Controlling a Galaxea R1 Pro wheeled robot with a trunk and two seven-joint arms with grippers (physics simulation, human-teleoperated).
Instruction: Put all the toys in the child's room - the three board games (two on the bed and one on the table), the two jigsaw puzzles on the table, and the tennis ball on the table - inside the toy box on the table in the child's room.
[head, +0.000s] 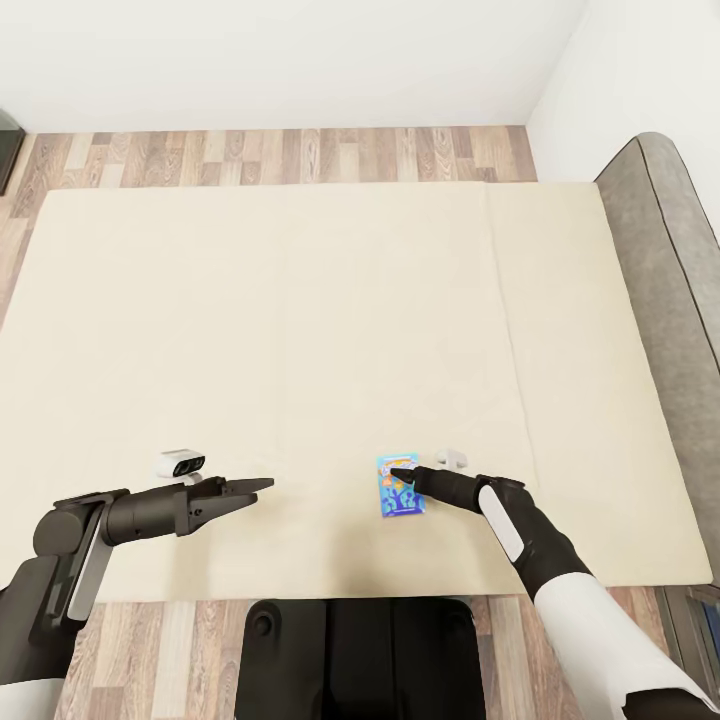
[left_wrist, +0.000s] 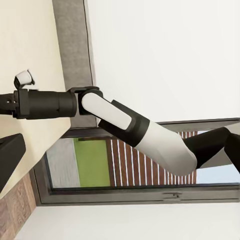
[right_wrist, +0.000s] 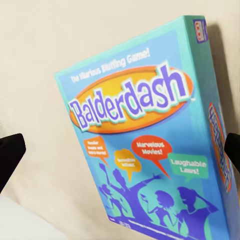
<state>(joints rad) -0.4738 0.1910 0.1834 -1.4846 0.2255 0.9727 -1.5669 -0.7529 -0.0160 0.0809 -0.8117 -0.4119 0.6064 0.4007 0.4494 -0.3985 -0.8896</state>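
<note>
A small blue board game (head: 403, 496), lettered Balderdash, lies flat on the cream bed (head: 300, 330) near its front edge. My right gripper (head: 398, 472) hovers over the box's far end, open. In the right wrist view the board game (right_wrist: 145, 145) sits between the two dark fingertips (right_wrist: 10, 155), which stand apart at either side and do not touch it. My left gripper (head: 258, 490) is held over bare mattress well to the left of the box, fingers slightly spread and nothing in them. The left wrist view looks across at my right arm (left_wrist: 125, 125).
The grey headboard (head: 660, 260) runs along the bed's right side. Wood plank floor (head: 280, 155) and a white wall lie beyond the bed. My dark base (head: 360, 655) stands at the bed's front edge. A window (left_wrist: 125, 165) is seen past the right arm.
</note>
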